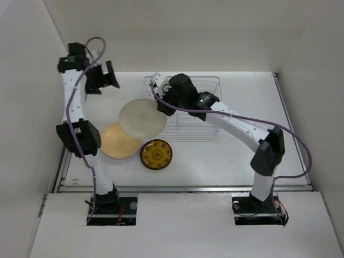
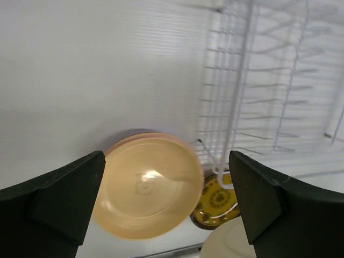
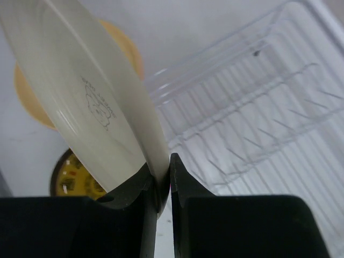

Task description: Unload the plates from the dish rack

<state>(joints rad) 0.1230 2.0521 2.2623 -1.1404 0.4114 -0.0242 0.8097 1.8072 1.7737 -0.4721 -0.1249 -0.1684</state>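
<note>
My right gripper point(image 1: 160, 106) is shut on the rim of a cream plate point(image 1: 142, 118) and holds it tilted above the table, left of the wire dish rack point(image 1: 200, 119). In the right wrist view the jaws point(image 3: 163, 180) pinch the cream plate's edge point(image 3: 91, 102). A tan plate point(image 1: 117, 142) lies on a pink one on the table. An amber patterned plate point(image 1: 156, 154) lies next to them. My left gripper point(image 1: 112, 75) is open and empty, high at the back left. It looks down on the tan plate point(image 2: 145, 185), the amber plate point(image 2: 217, 201) and the rack point(image 2: 258, 80). No plates show in the rack.
White walls close in the table on the left, back and right. A metal strip point(image 1: 183, 188) runs along the table's near edge. The right arm's purple cable point(image 1: 301, 145) loops out to the right of the rack.
</note>
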